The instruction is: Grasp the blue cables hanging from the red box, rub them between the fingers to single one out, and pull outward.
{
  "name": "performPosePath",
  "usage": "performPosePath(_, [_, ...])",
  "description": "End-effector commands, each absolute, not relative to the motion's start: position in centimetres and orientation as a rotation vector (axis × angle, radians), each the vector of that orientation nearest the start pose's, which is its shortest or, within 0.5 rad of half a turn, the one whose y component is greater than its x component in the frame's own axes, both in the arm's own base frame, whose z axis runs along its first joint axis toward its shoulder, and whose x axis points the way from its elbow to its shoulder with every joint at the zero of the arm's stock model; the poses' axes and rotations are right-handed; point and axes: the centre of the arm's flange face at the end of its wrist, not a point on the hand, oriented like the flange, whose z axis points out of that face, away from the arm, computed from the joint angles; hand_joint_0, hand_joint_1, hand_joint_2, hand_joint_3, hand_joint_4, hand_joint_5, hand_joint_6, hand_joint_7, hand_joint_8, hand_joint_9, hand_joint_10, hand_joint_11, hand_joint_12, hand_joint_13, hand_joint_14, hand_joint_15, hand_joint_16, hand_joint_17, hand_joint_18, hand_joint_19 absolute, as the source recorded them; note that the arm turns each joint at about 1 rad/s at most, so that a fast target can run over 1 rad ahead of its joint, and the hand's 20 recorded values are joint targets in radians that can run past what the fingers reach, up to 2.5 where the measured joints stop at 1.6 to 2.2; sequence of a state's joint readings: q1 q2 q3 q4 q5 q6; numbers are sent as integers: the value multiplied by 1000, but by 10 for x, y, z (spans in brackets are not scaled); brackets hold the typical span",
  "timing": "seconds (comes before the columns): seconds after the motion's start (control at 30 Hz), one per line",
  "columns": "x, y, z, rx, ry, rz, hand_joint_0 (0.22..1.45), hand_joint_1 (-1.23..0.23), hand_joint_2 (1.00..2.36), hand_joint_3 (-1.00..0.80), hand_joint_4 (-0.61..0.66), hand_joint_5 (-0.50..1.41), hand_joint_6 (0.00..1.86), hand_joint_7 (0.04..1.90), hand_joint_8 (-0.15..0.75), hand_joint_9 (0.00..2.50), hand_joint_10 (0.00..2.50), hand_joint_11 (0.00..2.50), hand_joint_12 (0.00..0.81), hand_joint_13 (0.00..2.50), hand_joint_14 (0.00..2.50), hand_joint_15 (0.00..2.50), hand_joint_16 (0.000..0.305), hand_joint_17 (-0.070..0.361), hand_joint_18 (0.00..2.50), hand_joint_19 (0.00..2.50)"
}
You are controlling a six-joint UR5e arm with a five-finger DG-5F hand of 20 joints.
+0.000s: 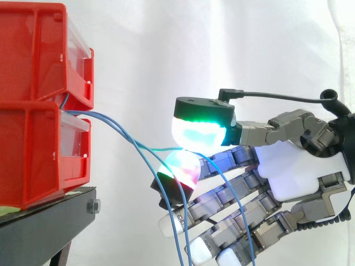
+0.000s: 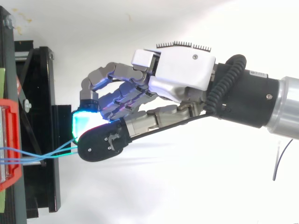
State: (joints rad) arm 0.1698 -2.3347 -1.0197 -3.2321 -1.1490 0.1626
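Thin blue cables (image 1: pixel 116 126) come out between the two stacked red bins (image 1: pixel 33 105) and run right, sagging down past the hand. My hand (image 1: pixel 302 166) reaches in from the right, fingers toward the bins. Its thumb pad, glowing green-white, and a finger pad, glowing green and magenta, pinch one cable (image 1: pixel 166 148) between them; that strand runs taut back toward the bins. Two other strands (image 1: pixel 166 194) hang loose beneath the pinch. From above, the cables (image 2: pixel 32 156) leave the red bin (image 2: pixel 9 144) and reach the hand (image 2: pixel 182 74) at its thumb tip.
The bins sit on a black stand (image 1: pixel 50 216) with a bolt at its front corner. A white curtain hangs behind. A loose dark wire (image 2: pixel 280 161) lies at the right of the top view.
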Motion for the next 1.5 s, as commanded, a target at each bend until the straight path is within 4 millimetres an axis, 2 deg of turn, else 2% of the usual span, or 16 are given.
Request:
performPosePath(0.0, [753,-48,264,1574,1154,913,489,-623,1000,-500,8,-156,843,1102,235,774,11,312,386,791,20,541,51,115,686,577])
performPosePath(0.2, [753,-48,265,1574,1153,914,509,-629,1000,-500,5,-155,839,1119,232,778,10,312,380,786,19,546,50,112,672,582])
performPosePath(0.33, [753,-47,265,1573,1154,915,567,-628,1009,-363,-10,-151,840,1140,217,784,10,323,367,783,19,550,47,105,651,604])
performPosePath(0.43, [753,-48,264,1574,1154,913,563,-623,1013,-277,-17,-149,842,1163,218,785,12,320,366,786,20,563,46,104,656,611])
performPosePath(0.6, [753,-47,264,1573,1154,915,566,-652,1008,-111,2,-141,858,1139,270,824,8,300,421,838,18,526,58,130,757,541])
performPosePath(0.8, [753,-47,264,1574,1155,914,572,-698,1001,2,-57,-133,873,1102,277,851,8,297,434,862,17,515,61,137,799,511])
performPosePath(0.93, [753,-47,264,1574,1154,913,570,-715,1028,26,-102,-128,874,1108,273,868,7,298,432,865,17,510,61,137,811,495])
performPosePath(1.23, [750,-49,264,1580,1171,895,574,-725,1029,39,-108,-123,871,1130,270,883,7,286,436,843,15,485,59,133,807,480])
performPosePath(1.43, [733,-58,259,1629,1228,723,572,-724,1032,42,-100,-122,872,1117,272,887,7,295,436,846,15,491,59,133,807,472])
performPosePath(1.47, [727,-64,267,1634,1202,660,573,-725,1033,38,-106,-122,872,1121,272,887,7,298,438,846,15,482,59,132,806,472])
